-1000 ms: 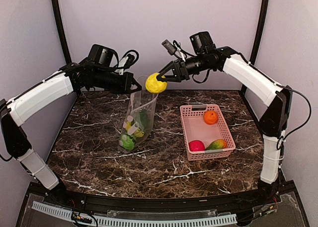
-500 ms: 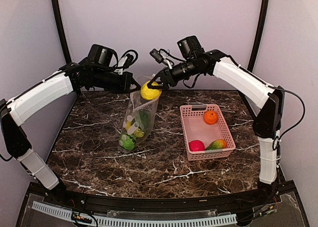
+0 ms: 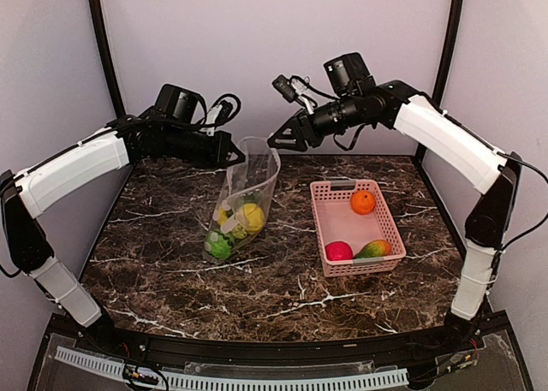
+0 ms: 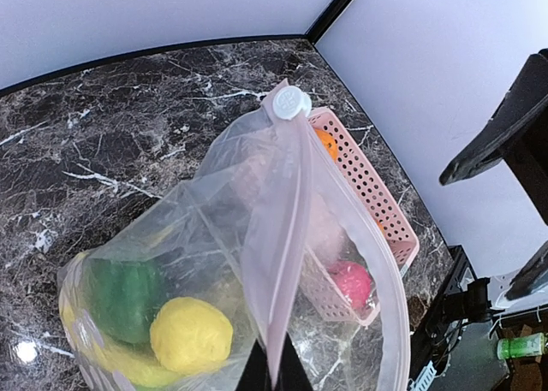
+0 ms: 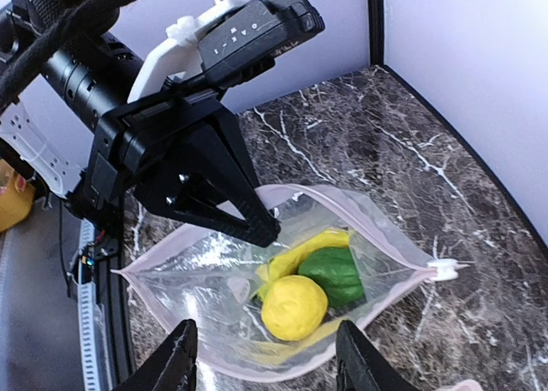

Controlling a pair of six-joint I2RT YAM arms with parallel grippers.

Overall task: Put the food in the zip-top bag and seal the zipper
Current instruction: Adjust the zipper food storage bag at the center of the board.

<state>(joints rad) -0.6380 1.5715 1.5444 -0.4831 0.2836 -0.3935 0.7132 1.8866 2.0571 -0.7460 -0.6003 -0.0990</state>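
The clear zip-top bag (image 3: 242, 186) stands open on the marble, held up by my left gripper (image 3: 233, 156), which is shut on its rim beside the zipper (image 4: 289, 228). In the left wrist view the left gripper (image 4: 276, 376) pinches that pink-edged strip. Inside the bag lie the yellow lemon (image 3: 251, 216) (image 5: 294, 306), a green pepper (image 5: 334, 273), a banana (image 5: 301, 251) and a green melon (image 3: 220, 245). My right gripper (image 3: 279, 140) (image 5: 267, 362) hangs open and empty just above the bag's mouth. An orange (image 3: 362, 202), a red-pink fruit (image 3: 339, 251) and a mango (image 3: 373, 249) lie in the pink basket.
The pink lattice basket (image 3: 318, 216) sits right of the bag on the dark marble table (image 3: 171, 263). A white slider (image 4: 287, 101) caps the far end of the zipper. Black frame posts and pale walls close in the back and sides.
The right gripper carried the lemon over the bag's mouth, opened and let it drop inside, then drew back up and to the right. The left gripper kept its hold.
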